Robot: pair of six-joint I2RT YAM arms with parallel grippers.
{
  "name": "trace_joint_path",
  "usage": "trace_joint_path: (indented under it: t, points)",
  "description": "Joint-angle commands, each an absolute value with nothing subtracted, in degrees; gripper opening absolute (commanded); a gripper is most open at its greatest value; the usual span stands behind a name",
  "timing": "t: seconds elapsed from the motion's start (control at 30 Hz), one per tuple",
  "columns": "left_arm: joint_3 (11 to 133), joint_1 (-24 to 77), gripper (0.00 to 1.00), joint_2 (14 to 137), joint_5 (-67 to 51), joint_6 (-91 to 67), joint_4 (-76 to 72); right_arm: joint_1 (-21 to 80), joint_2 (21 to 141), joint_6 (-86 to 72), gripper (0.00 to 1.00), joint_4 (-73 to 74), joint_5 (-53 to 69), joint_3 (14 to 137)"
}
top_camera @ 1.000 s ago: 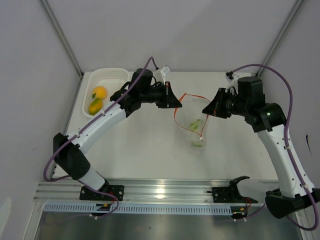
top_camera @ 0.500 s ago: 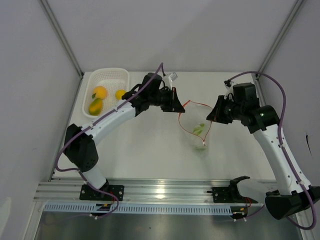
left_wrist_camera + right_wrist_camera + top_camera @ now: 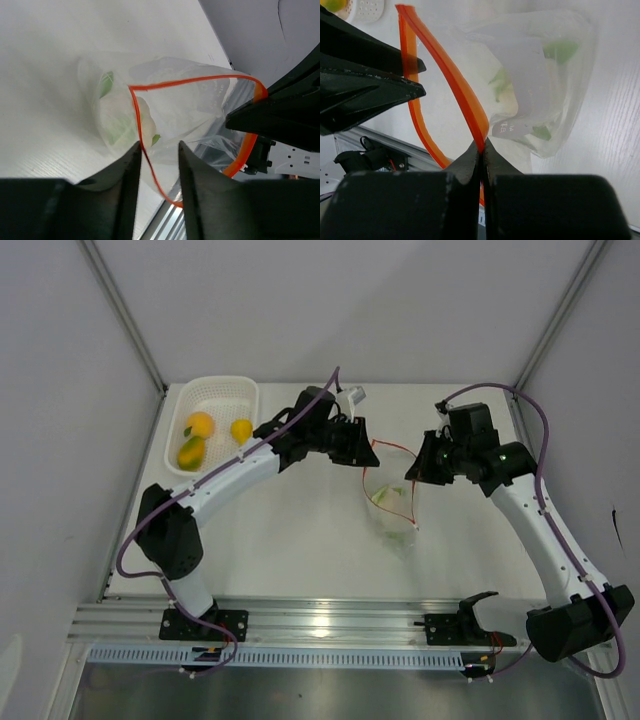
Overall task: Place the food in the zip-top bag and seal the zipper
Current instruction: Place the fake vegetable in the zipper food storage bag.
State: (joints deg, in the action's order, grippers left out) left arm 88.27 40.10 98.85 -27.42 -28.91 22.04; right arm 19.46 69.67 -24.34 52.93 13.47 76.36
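Note:
The clear zip-top bag (image 3: 392,508) hangs above the table's middle with its mouth open. The white and green cauliflower piece (image 3: 120,117) lies inside it. My right gripper (image 3: 481,148) is shut on the orange-red zipper (image 3: 465,100) at the mouth's right side (image 3: 411,473). My left gripper (image 3: 159,150) is open at the mouth's left side (image 3: 365,447). The zipper strip (image 3: 136,112) runs between its fingers, close to the left one. An orange fruit (image 3: 200,425), a yellow-green fruit (image 3: 190,452) and a yellow fruit (image 3: 241,429) lie in the basket.
The white mesh basket (image 3: 222,383) stands at the table's back left corner. The left arm reaches across from it to the bag. A metal rail (image 3: 330,625) runs along the near edge, and grey walls close in both sides.
My left gripper has come down a little at the bag's mouth. My right gripper has come down with the zipper, and the mouth is narrower. The yellow fruit in the basket has come into view.

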Motion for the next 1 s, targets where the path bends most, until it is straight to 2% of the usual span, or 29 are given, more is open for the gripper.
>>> trace_joint_path:
  t: [0.0,0.03,0.07,0.1,0.13,0.17,0.2,0.27,0.3,0.37,0.5,0.63,0.73,0.97]
  points:
    - [90.2,39.6,0.41,95.8,-23.7,-28.6,22.7,20.5,70.0,-26.5,0.00,50.0,12.2,77.7]
    - [89.8,39.6,0.45,94.6,-23.3,-29.2,22.9,20.9,70.0,-26.5,0.00,49.6,12.3,77.6]
    - [88.8,39.6,0.54,93.5,-23.2,-29.9,22.4,21.7,70.0,-26.7,0.00,49.3,12.3,77.6]
    - [86.9,39.6,0.70,92.5,-23.4,-30.6,21.8,22.1,70.0,-26.5,0.00,49.1,12.5,77.5]
    - [85.8,39.6,0.75,91.2,-23.1,-31.7,20.8,22.4,70.0,-26.1,0.00,49.0,12.7,77.3]
    - [83.6,39.6,0.83,88.8,-22.7,-32.0,19.3,22.9,70.0,-25.4,0.00,48.7,11.9,77.1]
    - [82.0,39.4,0.89,87.6,-21.5,-32.2,19.4,22.9,69.8,-25.3,0.00,48.4,11.1,76.9]
    - [78.1,38.9,0.93,82.0,-14.9,-32.9,18.9,23.0,69.7,-25.7,0.00,47.5,10.4,76.3]
    - [75.2,38.1,0.99,79.7,-12.9,-33.0,18.3,23.0,69.8,-26.4,0.00,46.4,10.7,76.0]
    - [72.2,36.4,1.00,73.6,-6.7,-33.0,18.3,23.6,69.9,-27.6,0.00,43.9,12.8,73.8]
    - [72.5,31.1,0.99,69.9,2.7,-30.8,23.1,25.0,71.5,-27.2,0.00,39.0,13.5,71.5]
    - [81.0,22.5,0.99,76.1,3.9,-29.1,33.5,25.6,71.6,-26.9,0.00,36.3,11.4,69.5]
    - [81.8,18.5,1.00,80.8,12.3,-29.5,35.1,25.8,71.8,-27.2,0.00,35.9,11.0,69.6]
    - [73.7,9.9,0.97,84.4,20.2,-32.3,20.5,26.4,71.8,-26.4,0.00,35.3,10.1,69.3]
